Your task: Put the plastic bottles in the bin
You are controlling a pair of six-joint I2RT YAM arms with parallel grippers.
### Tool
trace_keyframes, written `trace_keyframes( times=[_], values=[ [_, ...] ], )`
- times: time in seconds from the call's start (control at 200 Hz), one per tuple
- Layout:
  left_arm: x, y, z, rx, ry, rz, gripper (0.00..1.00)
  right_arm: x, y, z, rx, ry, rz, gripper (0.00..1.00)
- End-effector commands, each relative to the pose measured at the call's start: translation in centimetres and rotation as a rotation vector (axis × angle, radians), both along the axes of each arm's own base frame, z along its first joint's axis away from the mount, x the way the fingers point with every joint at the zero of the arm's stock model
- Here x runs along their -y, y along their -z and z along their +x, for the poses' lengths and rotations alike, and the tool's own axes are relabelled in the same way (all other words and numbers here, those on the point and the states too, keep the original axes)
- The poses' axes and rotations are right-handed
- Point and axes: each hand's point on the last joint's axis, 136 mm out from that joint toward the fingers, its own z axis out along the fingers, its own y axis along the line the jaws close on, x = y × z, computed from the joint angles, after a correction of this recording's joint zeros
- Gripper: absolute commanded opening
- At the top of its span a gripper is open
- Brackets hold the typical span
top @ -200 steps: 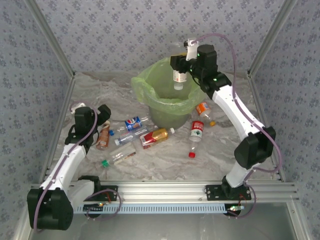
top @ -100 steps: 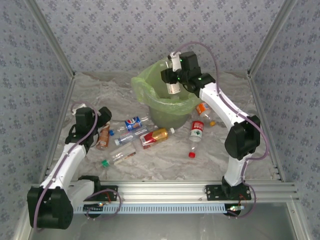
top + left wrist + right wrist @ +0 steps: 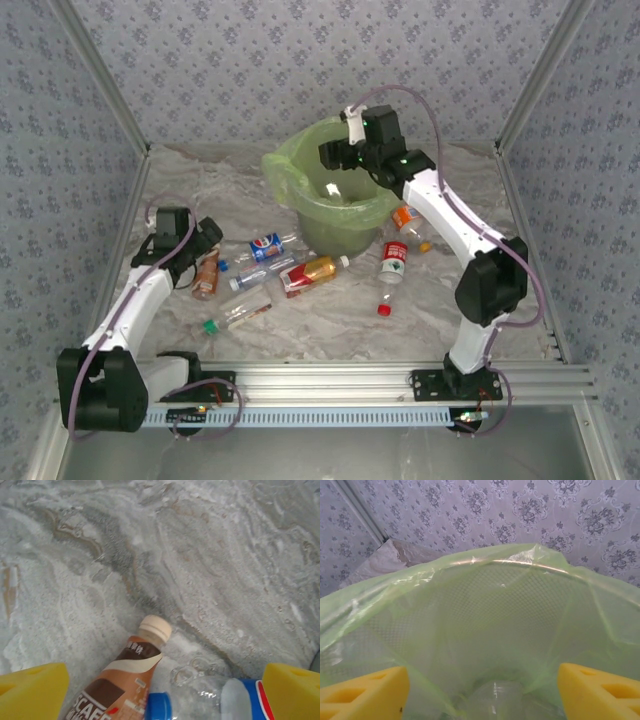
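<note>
— Where are the bottles [image 3: 315, 270] lying?
— Several are lying on the worktop [image 3: 330, 325], nearer than the bin [image 3: 330, 228]. The left pincer [image 3: 200, 248] is hanging open right over the brown bottle [image 3: 206, 274], which is lying near-to-far. The right pincer [image 3: 345, 165] is gaping empty above the bin.

Right gripper [image 3: 480, 692] above the mouth of the bin [image 3: 520, 563], its two yellow fingers [image 3: 365, 692] spread wide at the lower corners. The translucent green bag [image 3: 485, 620] lets a mesh pattern show through, and a clear rounded shape [image 3: 494, 695], too blurred to identify, lies deep inside. Behind stand patterned wallpaper [image 3: 530, 510] and, at left, marbled table [image 3: 395, 555].
</note>
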Motion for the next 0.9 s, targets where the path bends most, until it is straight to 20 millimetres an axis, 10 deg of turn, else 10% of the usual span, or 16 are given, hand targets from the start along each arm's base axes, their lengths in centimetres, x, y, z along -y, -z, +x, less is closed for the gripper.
trace_keyframes(
  times=[0.0,0.35,0.894],
  values=[
    [-1.1,0.7,-1.6,-0.081,-0.042,0.032,0.99,0.4,-4.5,-2.1,0.087,-0.006,0.063,0.87],
    [-0.2,3.7,-4.9,-0.177,-0.008,-0.02,0.99,5.1,-8.6,-7.2,0.228,0.095,0.106,0.99],
    [2.7,7.7,-6.8,-0.258,0.125,-0.106,0.99,11.2,-7.4,-9.3,0.314,0.323,0.139,0.99]
  ],
)
